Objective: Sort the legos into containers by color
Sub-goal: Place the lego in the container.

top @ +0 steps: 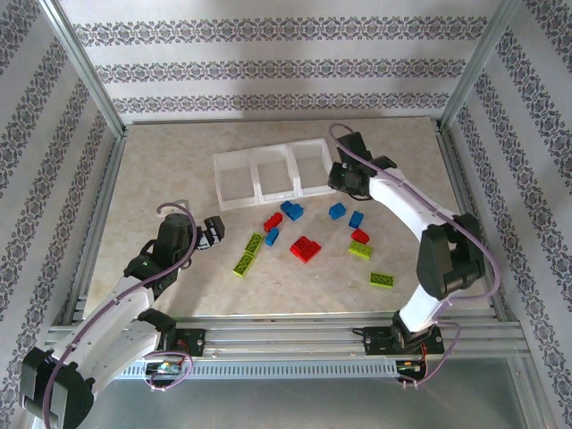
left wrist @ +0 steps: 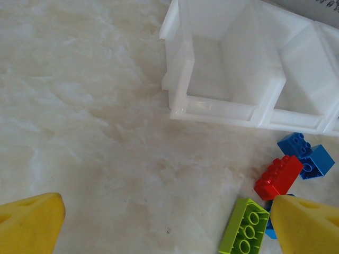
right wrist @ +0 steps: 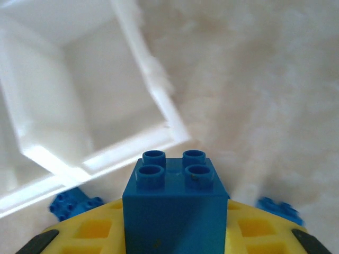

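While the right jaws gripped a blue lego [right wrist: 174,209] beside the three-o'clock bin [top: 312,191] of the containers [top: 237,205], the left jaws hung wide and empty at eight o'clock. Delivery seemed underway, and the next move called for a lift over the rim, then release.

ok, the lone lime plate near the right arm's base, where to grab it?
Across its long edges, from straight above. The lime plate lies flat, hollow underside up, apart from the other bricks, so there's room down both sides; probably too low for a side approach.
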{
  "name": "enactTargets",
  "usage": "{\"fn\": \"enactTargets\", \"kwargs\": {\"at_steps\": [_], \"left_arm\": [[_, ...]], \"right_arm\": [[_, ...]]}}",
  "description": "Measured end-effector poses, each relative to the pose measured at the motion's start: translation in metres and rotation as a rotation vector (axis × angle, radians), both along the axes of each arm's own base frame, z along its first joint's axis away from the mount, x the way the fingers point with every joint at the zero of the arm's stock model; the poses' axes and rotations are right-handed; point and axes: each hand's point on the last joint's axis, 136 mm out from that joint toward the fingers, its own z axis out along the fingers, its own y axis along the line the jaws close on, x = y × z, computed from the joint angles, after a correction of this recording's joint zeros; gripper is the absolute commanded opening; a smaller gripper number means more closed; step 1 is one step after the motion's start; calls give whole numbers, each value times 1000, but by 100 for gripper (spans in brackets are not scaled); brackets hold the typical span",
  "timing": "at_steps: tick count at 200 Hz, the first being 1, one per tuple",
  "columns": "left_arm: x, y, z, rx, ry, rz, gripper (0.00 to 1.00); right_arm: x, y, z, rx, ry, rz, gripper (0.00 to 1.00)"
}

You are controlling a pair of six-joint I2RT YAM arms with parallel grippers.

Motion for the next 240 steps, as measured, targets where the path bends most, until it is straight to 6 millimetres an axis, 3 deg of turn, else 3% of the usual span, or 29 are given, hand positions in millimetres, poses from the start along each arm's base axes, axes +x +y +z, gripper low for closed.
{"fn": "enactTargets", "kwargs": {"at_steps": [39,69,119,166,240], "left_arm": [[1,3,0,-2,0,8,100],[0,3,-1,0,7,8,100],[-4,3,-9,-12,30,14,100],[-8,4,-13,-16,42,20,100],[-10,2,-16,-15,56,5,100]], "right_arm": [[29,36,-4,-33,1,97,30],[49,50,-12,-53,5,139,31],[71,59,-36,-101,38,191,35],[77,63,-61,-151,81,231,45],[79,61,-59,-169,75,235,52]]}}
